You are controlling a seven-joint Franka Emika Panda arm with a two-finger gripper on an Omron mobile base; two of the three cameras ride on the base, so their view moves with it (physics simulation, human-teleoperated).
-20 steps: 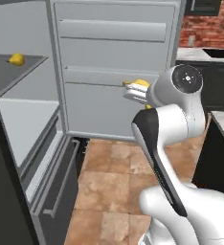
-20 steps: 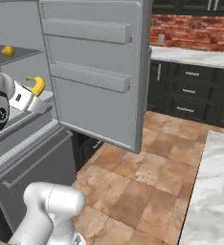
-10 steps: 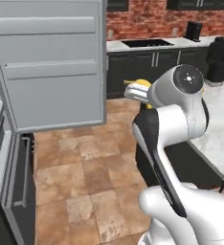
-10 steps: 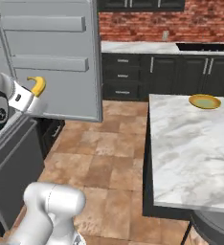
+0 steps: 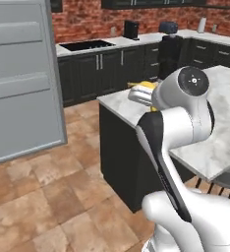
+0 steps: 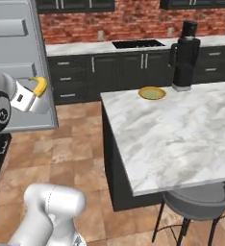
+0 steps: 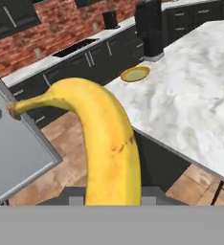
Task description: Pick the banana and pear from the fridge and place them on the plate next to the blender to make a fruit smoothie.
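Now swung from fridge (image 5: 23, 83) to island; gripper (image 6: 32, 96) clamped on one banana (image 7: 104, 143), fingertips hidden; one plate (image 6: 152, 92), one blender (image 6: 184, 57).

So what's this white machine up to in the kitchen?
The robot arm is carrying a banana, clamped in its tool. The fridge door stands open off to the side. Ahead is a marble island with an empty yellow plate beside a tall black blender. The banana has not reached the plate yet; it is held in the air short of the island.
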